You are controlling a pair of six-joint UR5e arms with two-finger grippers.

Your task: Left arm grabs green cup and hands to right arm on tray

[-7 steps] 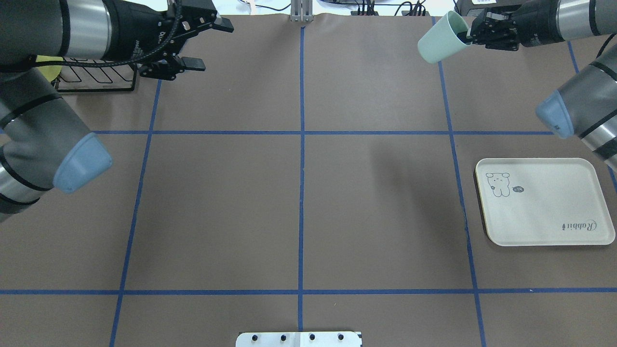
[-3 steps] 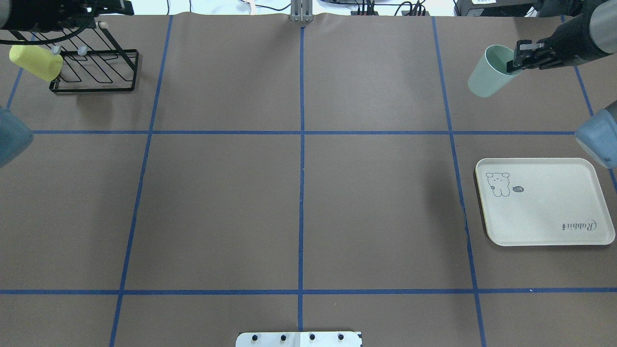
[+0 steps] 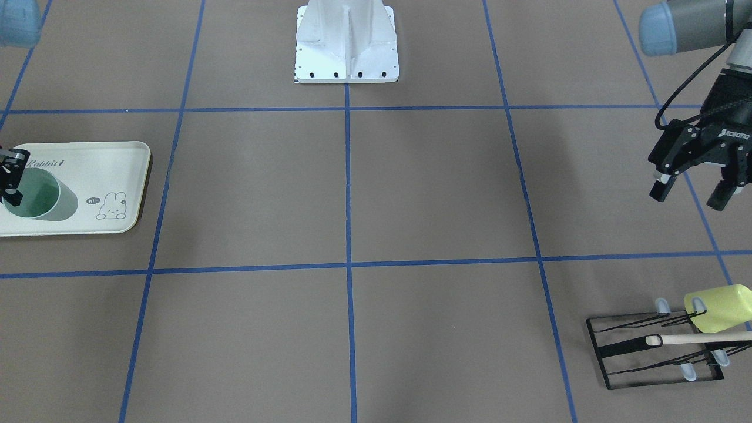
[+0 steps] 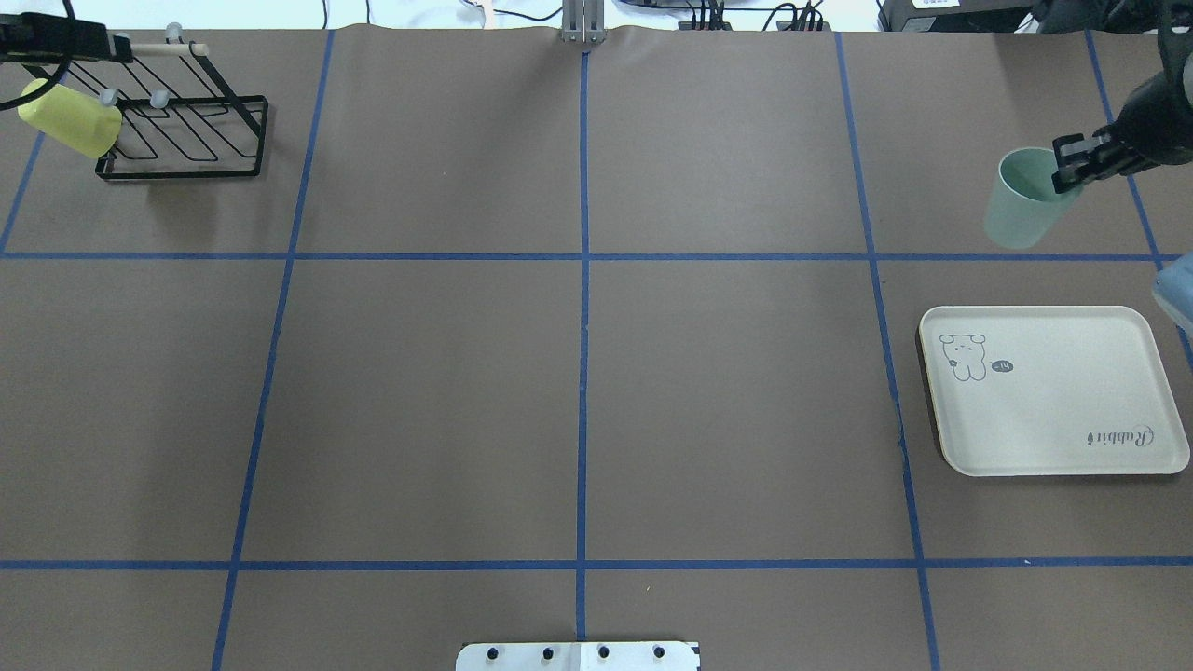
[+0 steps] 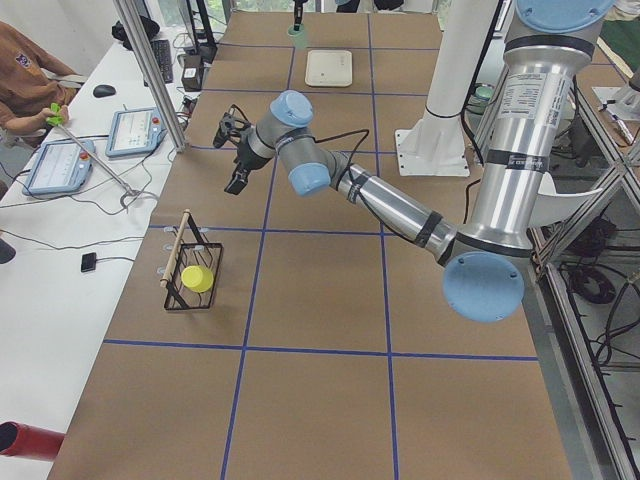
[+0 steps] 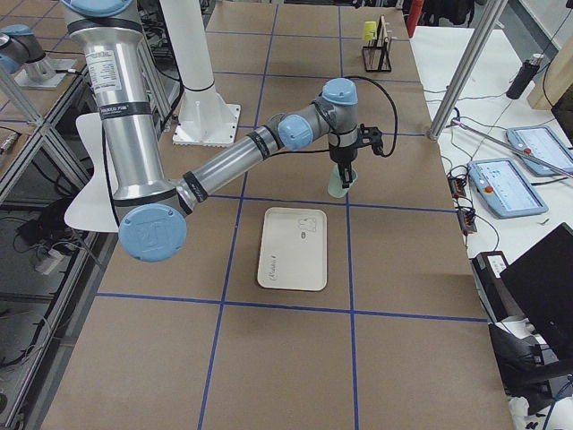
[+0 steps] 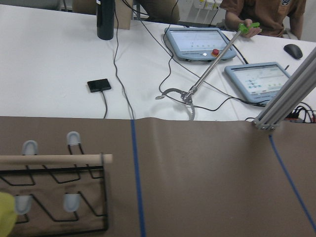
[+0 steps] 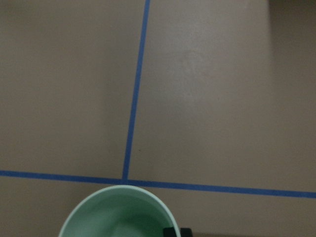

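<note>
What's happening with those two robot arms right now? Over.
Left gripper open, empty. Right gripper shut on pale mint-green plastic cup, aloft, short of cream rectangular tray. Nothing between them.

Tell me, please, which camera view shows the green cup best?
The overhead exterior view: the whole green cup shows, tilted, its rim pinched by the jaws of the right arm. The front-facing view shows it at the very edge; the right side view shows it small; the right wrist view, only its rim.
</note>
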